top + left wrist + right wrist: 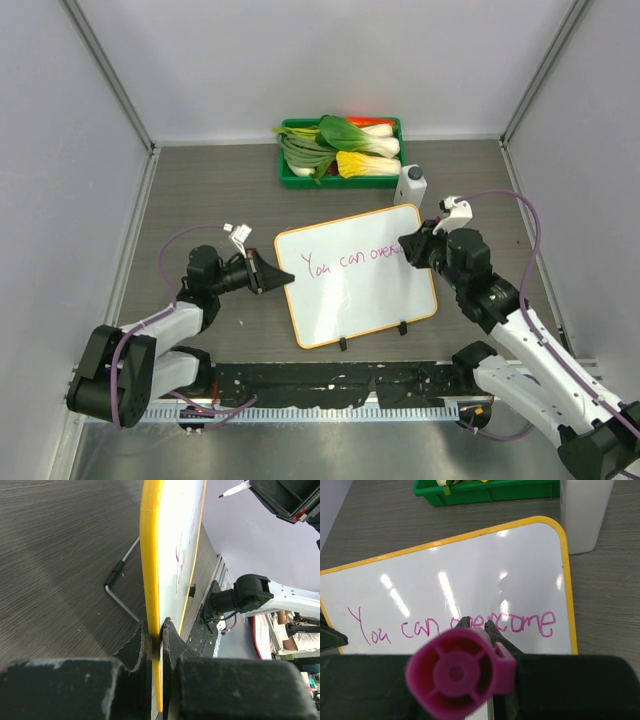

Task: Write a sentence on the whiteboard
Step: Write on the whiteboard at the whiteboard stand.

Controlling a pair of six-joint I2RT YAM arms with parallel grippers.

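The whiteboard [355, 285], white with an orange rim, leans on the table's middle. Pink writing [350, 260] on it reads "You can overcome" [470, 625]. My left gripper [282, 277] is shut on the board's left edge; in the left wrist view its jaws [160, 630] pinch the orange rim [150, 555]. My right gripper [410, 247] is shut on a pink marker [460, 672], whose pink end cap shows large in the right wrist view. The marker tip [221, 496] is held off the board near its right edge.
A green tray [340, 150] of vegetables stands at the back. A white bottle [411, 184] stands by the board's upper right corner [582, 515]. The board's wire stand [122, 587] shows behind it. Two black clips [402, 327] sit at its bottom edge.
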